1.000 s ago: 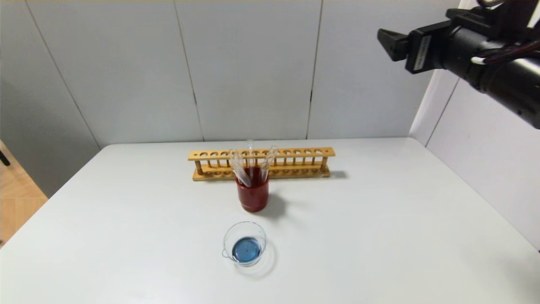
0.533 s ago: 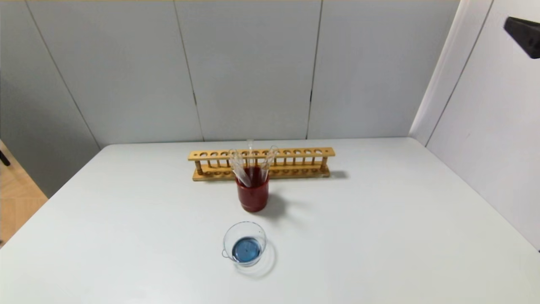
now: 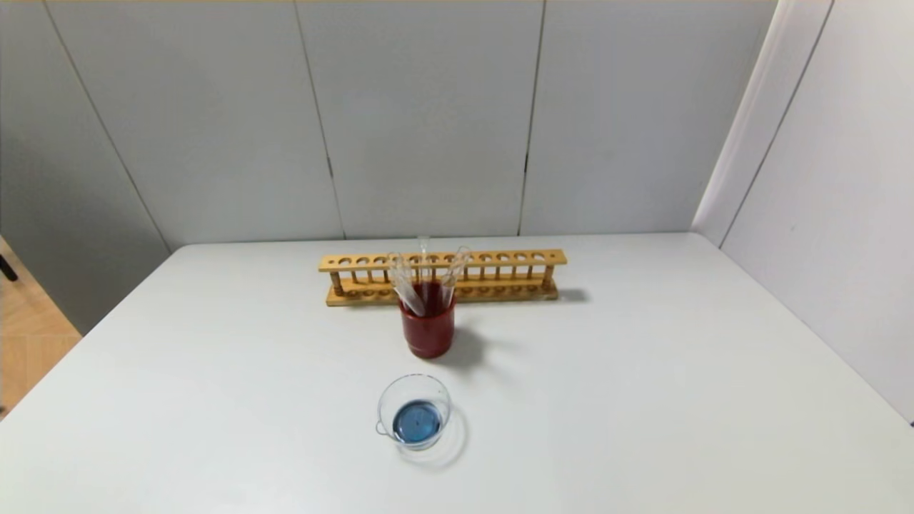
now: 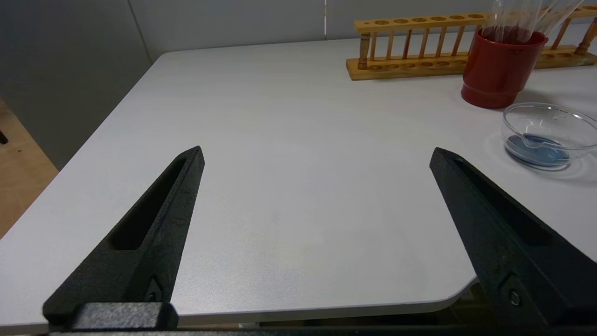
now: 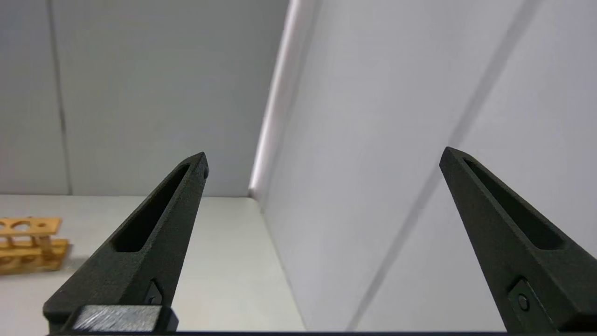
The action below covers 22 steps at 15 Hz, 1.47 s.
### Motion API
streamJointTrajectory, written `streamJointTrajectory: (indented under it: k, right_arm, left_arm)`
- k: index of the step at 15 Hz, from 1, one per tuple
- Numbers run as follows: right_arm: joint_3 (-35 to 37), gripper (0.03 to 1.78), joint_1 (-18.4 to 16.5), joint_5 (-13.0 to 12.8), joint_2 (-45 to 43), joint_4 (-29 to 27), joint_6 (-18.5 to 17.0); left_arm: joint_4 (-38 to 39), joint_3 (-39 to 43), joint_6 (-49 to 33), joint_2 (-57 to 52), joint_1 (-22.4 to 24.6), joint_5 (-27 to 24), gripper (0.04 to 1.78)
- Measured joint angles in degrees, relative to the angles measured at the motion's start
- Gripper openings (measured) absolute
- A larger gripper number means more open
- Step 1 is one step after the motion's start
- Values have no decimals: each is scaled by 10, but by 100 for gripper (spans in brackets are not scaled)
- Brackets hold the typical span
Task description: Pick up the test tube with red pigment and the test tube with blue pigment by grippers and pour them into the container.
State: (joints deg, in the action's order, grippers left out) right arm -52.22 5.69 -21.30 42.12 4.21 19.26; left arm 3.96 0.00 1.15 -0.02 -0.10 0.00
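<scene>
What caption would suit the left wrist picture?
Open left gripper above white table; beyond it, dark red cup, wooden tube rack, clear glass dish holding blue liquid.

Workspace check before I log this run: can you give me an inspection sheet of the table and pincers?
Surface: white table, no spills seen.
Job's things: container near the front, blue liquid pooled inside; clear tubes leaning in the red cup; their pigment cannot be told.
Clutter: wooden rack behind the cup, its holes look empty.
Grippers: left pincer open, high over the table's left front; right pincer open, up beside the right wall; both empty, both outside the head view.
Cables: nothing seen.
Surroundings: grey wall panels, wood floor at left.
</scene>
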Motion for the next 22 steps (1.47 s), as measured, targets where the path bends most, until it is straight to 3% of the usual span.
streamJointTrajectory:
  k: [5,12,13,15,17,20,22]
  right_arm:
    - [-24,174,-38,-8,-132,-74,2]
    - [19,174,-43,7,-281,-77,0]
    - [27,174,-46,20,-307,-74,-3]
    - [50,174,-51,70,-355,-76,-17]
    - [106,174,-52,108,-391,-76,-34]
    - [210,174,-53,129,-414,-77,-103]
    - [292,174,-53,134,-419,-69,-125]
  left_arm:
    - [0,0,0,0,0,0,171]
    - [0,0,0,0,0,0,171]
    - [0,0,0,0,0,0,171]
    - [0,0,0,0,0,0,171]
    - [0,0,0,0,0,0,171]
    - [0,0,0,0,0,0,171]
    - [0,0,0,0,0,0,171]
